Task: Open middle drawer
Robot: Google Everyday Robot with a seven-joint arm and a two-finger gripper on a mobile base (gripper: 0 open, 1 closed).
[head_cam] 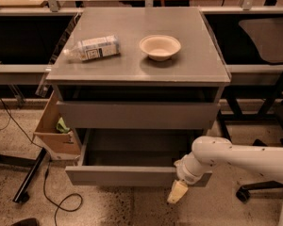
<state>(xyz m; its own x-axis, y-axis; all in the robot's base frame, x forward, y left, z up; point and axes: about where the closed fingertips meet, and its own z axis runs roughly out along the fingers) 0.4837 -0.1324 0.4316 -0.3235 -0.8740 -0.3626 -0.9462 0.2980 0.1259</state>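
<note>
Low against the front of the open middle drawer (122, 175) hangs the gripper (178, 192), likely for pulling; its grip cannot be told.

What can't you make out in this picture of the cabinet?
Camera view:
- Gripper, by the middle drawer's front right end: whether it touches, hidden by its wrist.
- Top drawer's inside: shadowed by the cabinet's top.
- Bottle label: too small to read.
- Box contents: partly behind the cabinet.

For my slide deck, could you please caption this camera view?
Gripper at front right of the pulled-out middle drawer; bottle and bowl on the grey cabinet.
</note>
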